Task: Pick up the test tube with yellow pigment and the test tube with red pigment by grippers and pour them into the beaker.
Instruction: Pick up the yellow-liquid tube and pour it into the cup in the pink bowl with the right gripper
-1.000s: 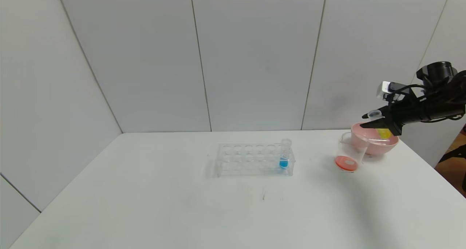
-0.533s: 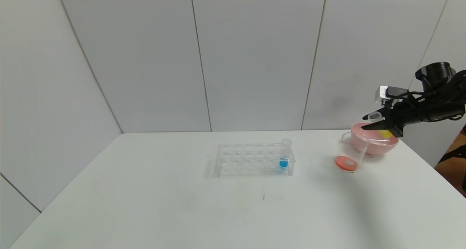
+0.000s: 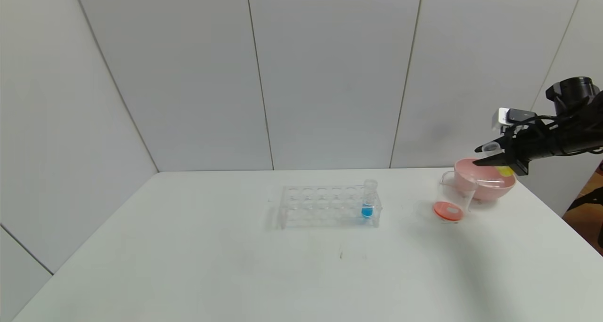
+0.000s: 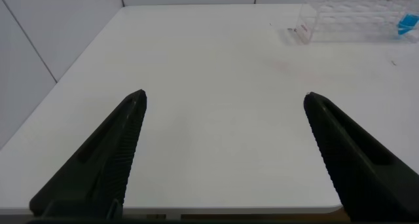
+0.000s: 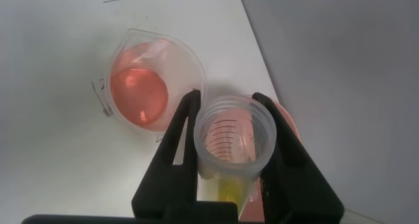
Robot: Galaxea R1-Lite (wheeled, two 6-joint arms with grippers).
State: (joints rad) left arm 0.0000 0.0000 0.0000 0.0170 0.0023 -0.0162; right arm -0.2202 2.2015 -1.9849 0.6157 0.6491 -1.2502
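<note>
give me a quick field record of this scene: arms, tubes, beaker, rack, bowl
right gripper: jaws shut on the yellow tube, held tilted above the pink bowl
left gripper: jaws open, holding nothing, well above bare table
yellow tube contents: yellow liquid at its bottom, not yet poured
beaker: upright in front of the pink bowl, red-orange liquid at its bottom
rack: clear, mid-table, one blue tube at its right end
red tube: not identifiable in any view

Right claw (image 3: 485, 155) slightly rightward.
</note>
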